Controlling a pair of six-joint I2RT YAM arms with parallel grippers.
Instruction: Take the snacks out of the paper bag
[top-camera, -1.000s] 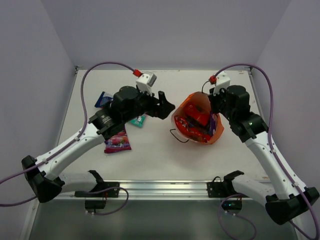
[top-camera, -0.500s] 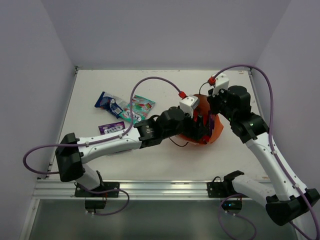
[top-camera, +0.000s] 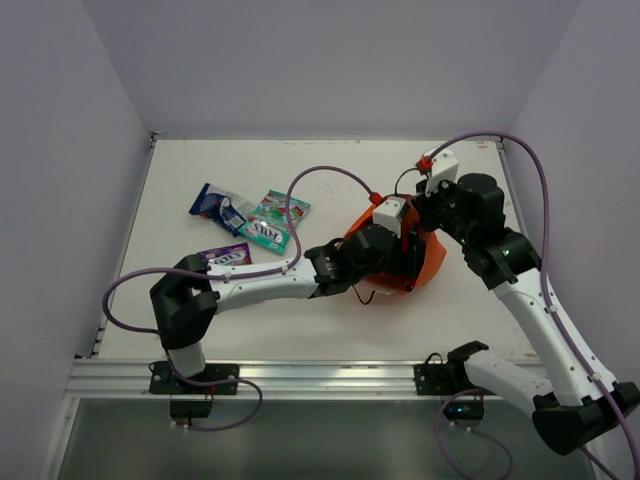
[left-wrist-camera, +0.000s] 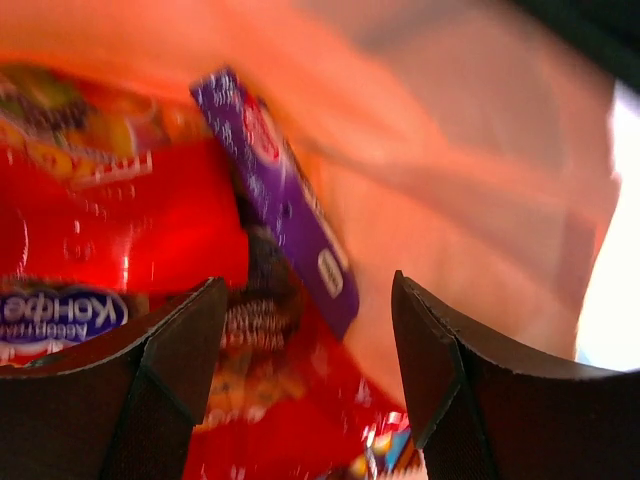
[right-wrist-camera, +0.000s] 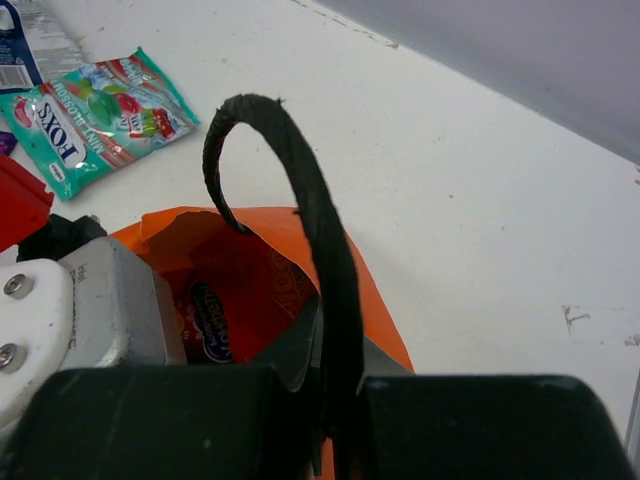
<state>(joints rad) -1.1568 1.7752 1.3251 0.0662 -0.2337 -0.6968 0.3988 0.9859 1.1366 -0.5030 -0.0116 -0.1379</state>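
From above I am seeing the left arm (top-camera: 260, 285) reaching across the table (top-camera: 340, 170) into the bag (top-camera: 428, 265), which is sitting right of centre. The arm's fingers are hidden inside the bag.

Only the left wrist view is showing me the left claw (left-wrist-camera: 310, 370). Its jaws are standing apart and gripping nothing, over a purple packet (left-wrist-camera: 285, 200) and a big red packet (left-wrist-camera: 110, 230) with a blue label. That picture is blurring badly, so I cannot tell whether the fingers are touching a wrapper. More red wrapping lower down is too smeared to name.

The right wrist view is giving me what the others are not. The right claw (right-wrist-camera: 342, 400) is closing on the handle (right-wrist-camera: 300, 190), and the dark cord is arching up from the bag's rim.

Outside the bag, a blue packet (top-camera: 215, 203) and a teal packet (top-camera: 275, 222) are lying just beside each other on the left half of the table. A purplish packet (top-camera: 225, 256) is lying nearer, partly covered by the left arm. In the right wrist view the blue one is being cut off at the corner.
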